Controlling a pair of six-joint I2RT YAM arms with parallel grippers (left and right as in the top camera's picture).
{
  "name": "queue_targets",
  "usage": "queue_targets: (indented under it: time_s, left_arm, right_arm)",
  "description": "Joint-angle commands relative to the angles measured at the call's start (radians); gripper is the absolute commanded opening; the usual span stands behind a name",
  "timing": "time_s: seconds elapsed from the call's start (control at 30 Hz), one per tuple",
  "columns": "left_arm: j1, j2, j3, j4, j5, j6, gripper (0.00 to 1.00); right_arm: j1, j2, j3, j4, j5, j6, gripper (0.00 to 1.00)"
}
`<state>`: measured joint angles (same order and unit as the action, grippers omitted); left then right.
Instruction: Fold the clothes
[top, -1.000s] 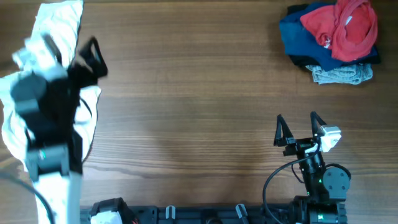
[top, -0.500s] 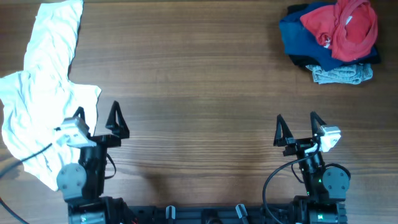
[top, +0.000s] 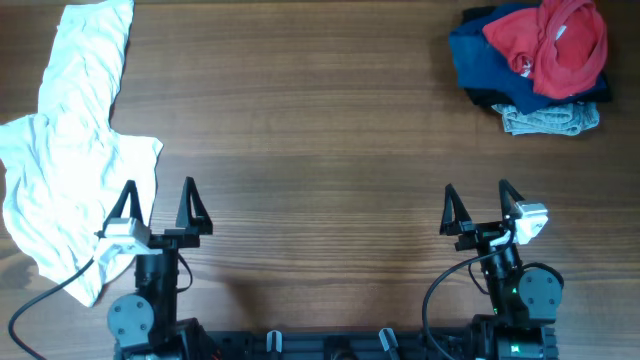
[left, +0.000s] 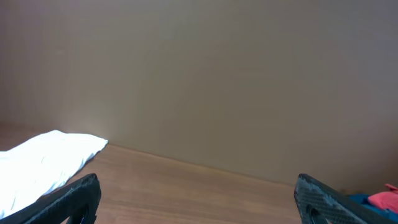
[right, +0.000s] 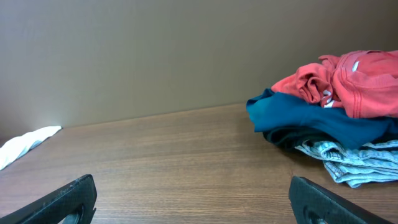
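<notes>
Left arm has moved mostly off the white shirt (top: 70, 150), which it overlay a second ago, and now sits parked at 7 o'clock on the surface (top: 320, 120), squared up a little more than half a second back. Left end effector (top: 159, 188): fingers spread wide, pointing to 12 o'clock, nothing between them; its 9 o'clock finger stands just at the shirt's near edge, contact cannot be told. Right end effector (top: 478, 188): at 5 o'clock, unchanged from the earlier frames, likewise wide, empty, pointing to 12 o'clock. White shirt: mostly uncovered, lying rumpled along the 9 o'clock edge of the surface. Long axis runs about 12 to 6 o'clock, leaning slightly; a narrow end reaches the far edge near 11 o'clock, the broad body spreads toward 8 o'clock, and part of it runs off the surface's left side. Remaining clothes: one heap in the far corner at 1 to 2 o'clock, position same as before. Red T-shirt (top: 560, 45) on top, crumpled, small white marks showing, no readable long axis or facing. Dark blue piece (top: 480, 55) under it, spreading toward 9 o'clock. Grey piece (top: 550, 120) pokes out at the heap's 6 o'clock side, lying across, 9 to 3 o'clock. Heap is well apart from both arms.
</notes>
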<state>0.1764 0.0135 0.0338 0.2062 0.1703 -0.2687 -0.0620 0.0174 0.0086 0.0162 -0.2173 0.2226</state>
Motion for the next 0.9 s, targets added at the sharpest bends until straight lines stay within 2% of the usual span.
queue_targets:
  time_s: [0.0, 0.13, 0.37, 0.87]
  left_arm:
    - [-0.005, -0.011, -0.028, 0.013, -0.013, -0.001, 1.00]
    - [-0.006, -0.011, -0.028, -0.036, -0.026, -0.002, 1.00]
    - [-0.043, -0.011, -0.028, -0.282, -0.079, -0.002, 1.00]
    - [-0.043, -0.008, -0.028, -0.277, -0.082, -0.002, 1.00]
  right_arm:
    - [-0.004, -0.010, -0.003, 0.005, -0.016, -0.011, 1.00]
    - [-0.004, -0.010, -0.003, 0.005, -0.016, -0.011, 1.00]
    - [-0.004, -0.010, -0.003, 0.005, -0.016, -0.011, 1.00]
    - [-0.004, -0.010, -0.003, 0.005, -0.016, -0.011, 1.00]
